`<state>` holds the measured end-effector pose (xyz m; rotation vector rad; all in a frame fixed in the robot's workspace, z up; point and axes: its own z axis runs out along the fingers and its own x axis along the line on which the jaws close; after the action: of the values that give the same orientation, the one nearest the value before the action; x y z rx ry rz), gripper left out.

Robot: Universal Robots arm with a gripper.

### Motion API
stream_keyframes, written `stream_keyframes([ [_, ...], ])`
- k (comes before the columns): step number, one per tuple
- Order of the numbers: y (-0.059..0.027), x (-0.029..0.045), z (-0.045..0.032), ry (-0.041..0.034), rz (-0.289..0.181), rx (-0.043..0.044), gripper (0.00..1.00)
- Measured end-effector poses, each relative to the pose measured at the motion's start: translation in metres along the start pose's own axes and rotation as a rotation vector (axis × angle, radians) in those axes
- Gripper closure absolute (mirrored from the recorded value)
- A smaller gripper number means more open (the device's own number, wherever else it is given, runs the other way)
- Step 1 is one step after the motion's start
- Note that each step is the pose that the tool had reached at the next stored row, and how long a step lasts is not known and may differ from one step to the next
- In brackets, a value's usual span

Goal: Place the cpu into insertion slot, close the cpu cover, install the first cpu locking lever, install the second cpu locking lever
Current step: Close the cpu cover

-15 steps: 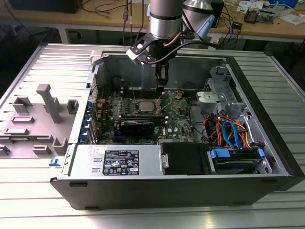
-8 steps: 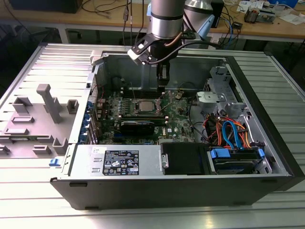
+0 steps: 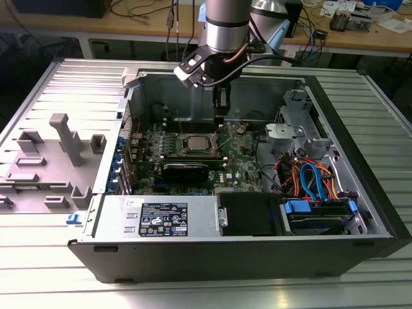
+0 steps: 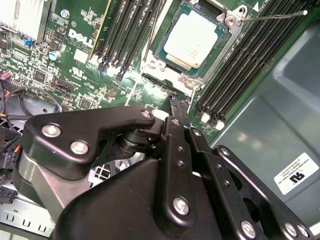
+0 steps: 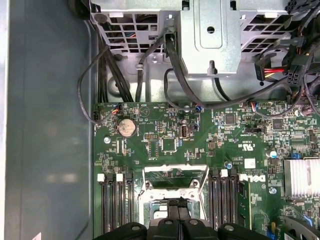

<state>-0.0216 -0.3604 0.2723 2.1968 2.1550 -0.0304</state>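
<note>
Black pincer (image 3: 221, 106), fingers together and empty, hangs at one o'clock, by the exterior view, of the pale silver square cpu (image 3: 195, 143) lying in its silver-framed insertion slot (image 4: 215, 60); a crooked descent could knock it askew.

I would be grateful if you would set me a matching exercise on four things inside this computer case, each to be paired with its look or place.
Things:
1. cpu
2. memory slots
3. coin cell
4. flat cable

Descriptions:
A. round and silvery, on the green board
B. blue, looping at the exterior view's right of the green board
C. pale silver square lying in the insertion slot
D. long, narrow and black, in rows on both sides of the insertion slot

Pairs: 1-C; 2-D; 3-A; 4-B
</note>
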Motion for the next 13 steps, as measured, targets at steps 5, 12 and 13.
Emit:
stream_keyframes([
  [5, 0.0026, 0.0001, 0.0001, 0.0, 0.0, 0.0, 0.89],
  [12, 0.013, 0.0003, 0.0004, 0.0, 0.0, 0.0, 0.89],
  [13, 0.0147, 0.0003, 0.0005, 0.0, 0.0, 0.0, 0.89],
])
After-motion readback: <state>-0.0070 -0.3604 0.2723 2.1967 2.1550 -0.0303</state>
